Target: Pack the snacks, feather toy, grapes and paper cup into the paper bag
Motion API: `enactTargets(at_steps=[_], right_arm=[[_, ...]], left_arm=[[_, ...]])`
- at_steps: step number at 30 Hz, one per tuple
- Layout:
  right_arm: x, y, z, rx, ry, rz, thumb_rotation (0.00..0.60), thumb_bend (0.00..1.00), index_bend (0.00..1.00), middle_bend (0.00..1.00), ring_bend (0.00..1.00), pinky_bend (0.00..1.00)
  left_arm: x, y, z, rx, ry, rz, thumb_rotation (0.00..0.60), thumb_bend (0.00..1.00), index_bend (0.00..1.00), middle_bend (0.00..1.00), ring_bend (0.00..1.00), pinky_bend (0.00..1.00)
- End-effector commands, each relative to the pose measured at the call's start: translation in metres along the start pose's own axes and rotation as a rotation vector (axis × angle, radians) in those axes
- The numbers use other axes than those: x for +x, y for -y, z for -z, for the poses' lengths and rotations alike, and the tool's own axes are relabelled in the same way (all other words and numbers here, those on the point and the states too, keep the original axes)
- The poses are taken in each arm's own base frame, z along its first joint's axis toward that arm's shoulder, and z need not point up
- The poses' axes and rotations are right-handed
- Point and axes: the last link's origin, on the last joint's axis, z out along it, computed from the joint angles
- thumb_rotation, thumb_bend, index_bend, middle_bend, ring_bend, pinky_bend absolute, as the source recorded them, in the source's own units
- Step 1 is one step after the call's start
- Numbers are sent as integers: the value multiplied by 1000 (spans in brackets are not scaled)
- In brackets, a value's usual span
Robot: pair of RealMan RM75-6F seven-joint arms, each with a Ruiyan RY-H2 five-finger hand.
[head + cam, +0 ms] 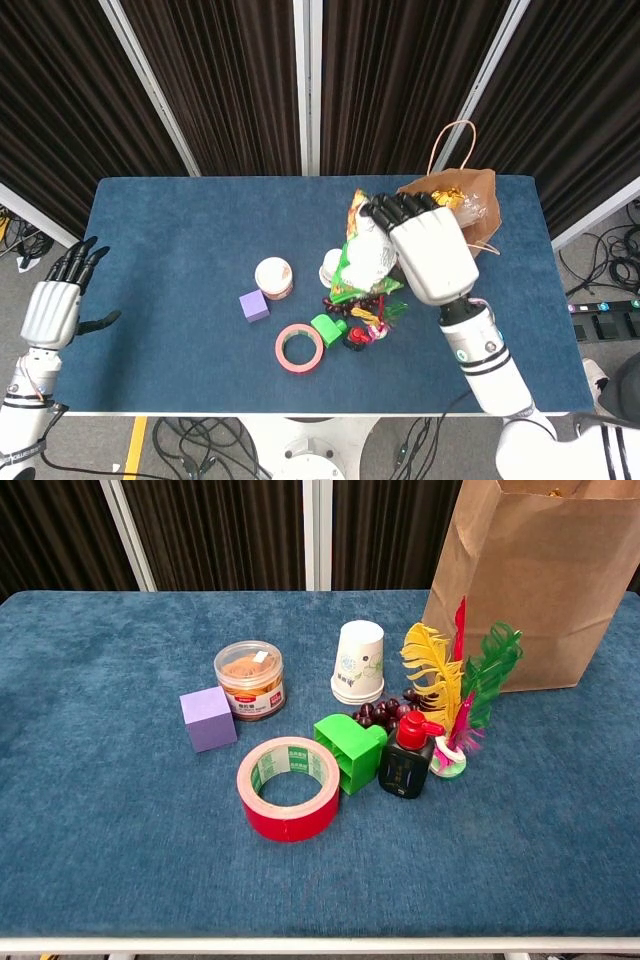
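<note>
Snack bag (358, 255) gripped by right hand (425, 243).

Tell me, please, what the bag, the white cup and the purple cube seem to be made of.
The bag looks like matte brown kraft paper: creased, with a twisted cord handle seen from the head view. The cup seems thin printed paper, upside down, matte white. The purple cube has a dull, even surface; foam, plastic or painted wood, I cannot tell which.

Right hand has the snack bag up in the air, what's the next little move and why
Probably carry the green snack packet a little further toward the paper bag and over its open top. The right hand grips the packet just short of the bag, above the paper cup and grapes.
</note>
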Motion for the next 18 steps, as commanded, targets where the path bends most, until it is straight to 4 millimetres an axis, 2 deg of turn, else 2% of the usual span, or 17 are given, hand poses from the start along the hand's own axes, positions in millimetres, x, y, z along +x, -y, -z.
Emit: enactTargets(at_steps=[1,8,18], right_arm=[[5,-12,-23,-108,-110,72,600,325,720,498,394,459],[-8,-62,-26,-226,-119,279,600,324,722,497,393,460],[-44,-115,-8,-281,-10,409,600,342,724,496,393,460]], left_arm=[[0,1,0,2,2,1,600,147,161,136,52,177],[-2,1,0,-5,6,2,600,147,161,136,52,178],[-2,5,2,6,11,-3,600,147,161,136,52,177]])
